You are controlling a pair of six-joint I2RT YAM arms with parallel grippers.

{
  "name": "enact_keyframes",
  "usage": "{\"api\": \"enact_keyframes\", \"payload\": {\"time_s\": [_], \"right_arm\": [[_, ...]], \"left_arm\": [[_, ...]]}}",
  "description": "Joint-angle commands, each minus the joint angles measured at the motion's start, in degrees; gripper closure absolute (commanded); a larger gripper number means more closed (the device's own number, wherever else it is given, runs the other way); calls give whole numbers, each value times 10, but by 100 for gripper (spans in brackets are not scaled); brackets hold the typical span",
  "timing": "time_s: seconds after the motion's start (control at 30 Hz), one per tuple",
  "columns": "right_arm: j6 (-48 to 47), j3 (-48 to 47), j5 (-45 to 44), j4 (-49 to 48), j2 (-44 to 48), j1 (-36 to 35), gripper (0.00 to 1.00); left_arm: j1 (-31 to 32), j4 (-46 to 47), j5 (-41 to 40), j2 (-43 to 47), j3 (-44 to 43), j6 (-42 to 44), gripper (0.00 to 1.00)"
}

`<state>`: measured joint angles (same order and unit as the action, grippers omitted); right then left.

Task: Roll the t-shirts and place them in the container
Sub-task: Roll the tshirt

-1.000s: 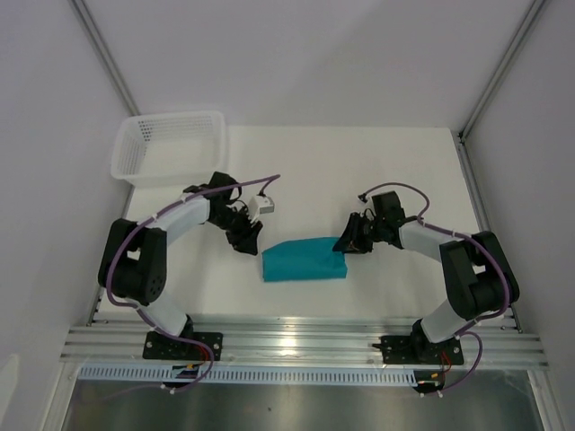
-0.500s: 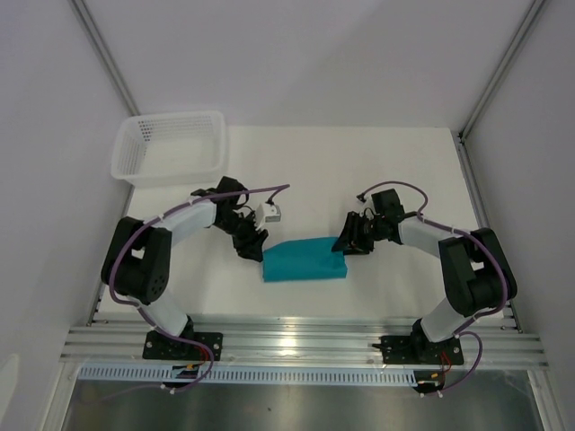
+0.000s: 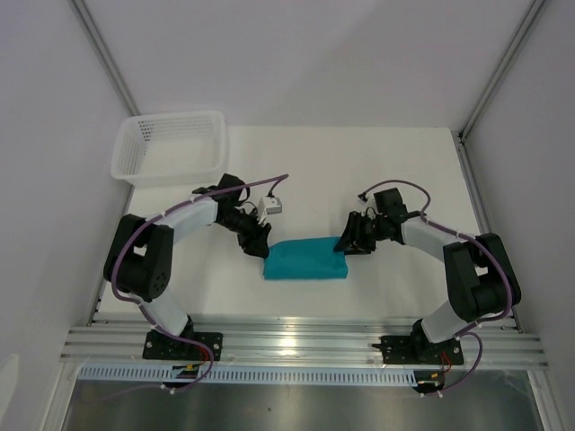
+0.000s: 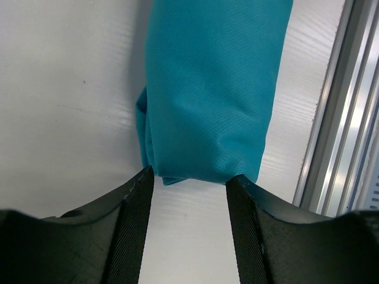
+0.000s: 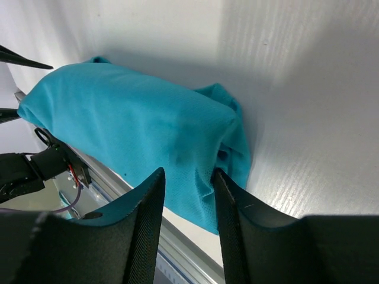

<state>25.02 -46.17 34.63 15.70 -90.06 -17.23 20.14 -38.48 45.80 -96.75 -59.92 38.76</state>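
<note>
Left claw (image 4: 189,176) stands spread at the t-shirt (image 4: 213,89) end, clear only wrist-side.

We see the teal t-shirt (image 4: 213,89) as a folded bundle running from 12 o'clock down to the centre, lying on the white bench (image 4: 65,89); its near end sits right at the tips of the left end effector (image 4: 189,182), whose two black fingers (image 4: 130,231) stand apart at 6 o'clock; layered folds show at the bundle's 9 o'clock edge; a ridged metal rail (image 4: 349,118) runs along 3 o'clock.
</note>
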Motion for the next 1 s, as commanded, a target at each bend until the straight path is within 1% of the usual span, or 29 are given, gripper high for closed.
{"api": "enact_keyframes", "payload": {"time_s": [0.0, 0.1, 0.17, 0.2, 0.27, 0.3, 0.33, 0.37, 0.4, 0.5, 0.53, 0.63, 0.67, 0.8, 0.97], "right_arm": [[7, 4, 16, -19, 12, 2, 59], [6, 7, 25, -24, 2, 2, 60], [6, 9, 25, -27, -3, 3, 62], [5, 8, 24, -27, -6, 3, 63], [5, 5, 25, -30, -13, 2, 71], [6, 3, 27, -31, -15, 3, 74], [6, 3, 28, -36, -16, 2, 79], [6, 3, 30, -36, -18, 3, 79], [6, 3, 30, -36, -18, 2, 79], [-2, 2, 28, -27, -13, 4, 74], [-4, 2, 25, -18, -12, 6, 67], [-4, 6, 16, 0, 10, 7, 59], [-1, 13, 15, 3, 19, 7, 57], [42, 49, 10, -22, 56, 5, 57], [68, 70, 20, -62, 38, 1, 63]], "left_arm": [[2, 28, 61, -3, -14, -37, 46], [2, 29, 54, -18, -25, -47, 55], [1, 24, 54, -22, -31, -48, 57], [1, 25, 53, -25, -34, -55, 62], [1, 27, 50, -28, -41, -63, 69], [1, 29, 50, -31, -43, -69, 77], [1, 32, 47, -34, -44, -75, 82], [1, 36, 39, -34, -46, -81, 87], [1, 38, 33, -35, -47, -96, 98], [-2, 55, 7, -38, -46, -128, 99], [-6, 68, 1, -35, -37, -139, 99], [-14, 78, -18, -37, -41, -167, 99], [-15, 79, -22, -40, -41, -171, 99], [-15, 84, -40, -46, -39, -187, 100], [-15, 80, -39, -48, -39, -186, 99]]}}
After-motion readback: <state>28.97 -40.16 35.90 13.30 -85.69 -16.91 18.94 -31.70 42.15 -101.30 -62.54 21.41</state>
